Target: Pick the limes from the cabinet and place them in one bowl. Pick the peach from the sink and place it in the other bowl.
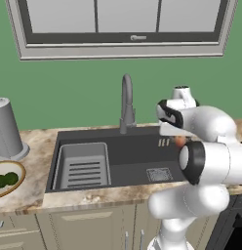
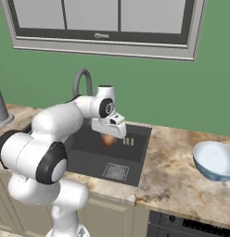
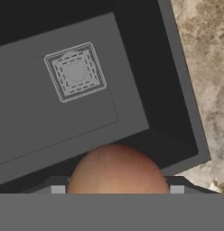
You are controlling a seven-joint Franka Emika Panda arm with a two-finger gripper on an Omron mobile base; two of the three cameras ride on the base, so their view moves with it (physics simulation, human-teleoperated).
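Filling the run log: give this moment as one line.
gripper: holds round orange-red peach, above dark grey sink | dark green limes: in shallow tan-rimmed bowl | pale blue bowl: empty

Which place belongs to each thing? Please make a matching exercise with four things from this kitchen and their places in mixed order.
Things:
1. peach
2. limes
3. blue bowl
4. rack

Places:
A. in the tan-rimmed bowl on the counter, left of the sink
B. lying in the left part of the sink
C. held in the hand, above the sink
D. standing on the counter, right of the sink

Pairs: 1-C, 2-A, 3-D, 4-B
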